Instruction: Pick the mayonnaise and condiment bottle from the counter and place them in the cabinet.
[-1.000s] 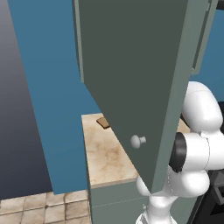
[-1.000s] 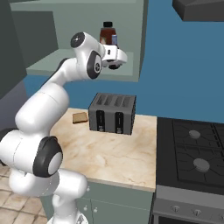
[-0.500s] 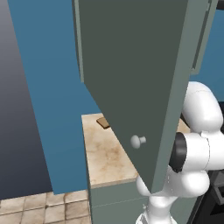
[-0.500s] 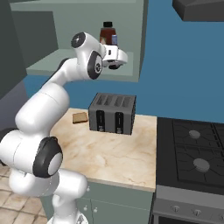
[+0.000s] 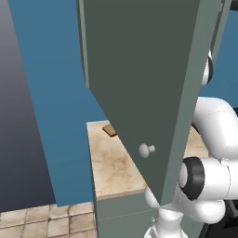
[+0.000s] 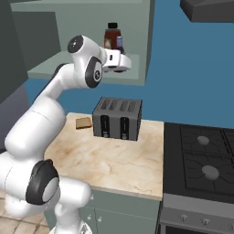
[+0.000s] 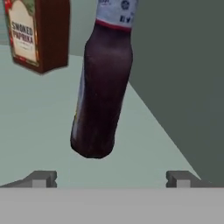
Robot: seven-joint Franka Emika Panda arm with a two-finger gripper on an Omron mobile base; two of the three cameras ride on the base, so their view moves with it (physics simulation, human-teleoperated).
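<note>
On the cabinet (image 6: 87, 68) shelf (image 7: 39, 131) stands a dark brown bottle (image 7: 103, 92) with a white label, upright and free. Behind it to the left is a brown jar (image 7: 37, 33) labelled Smoked Paprika. I cannot tell which of the two is the mayonnaise and which the condiment bottle. My gripper (image 7: 111, 179) is open just in front of the dark bottle, touching nothing. In the right base view the gripper (image 6: 122, 64) reaches over the shelf's edge below the jar (image 6: 112, 35) and the bottle (image 6: 120, 44). The cabinet door (image 5: 153, 83) stands swung open, knob (image 5: 147, 149) facing me.
On the counter (image 6: 114, 160) a black toaster (image 6: 118, 118) stands below the shelf, with a slice of bread (image 6: 83, 122) to its left. A dark stove (image 6: 201, 155) adjoins the counter on the right. The open door blocks much of the left base view.
</note>
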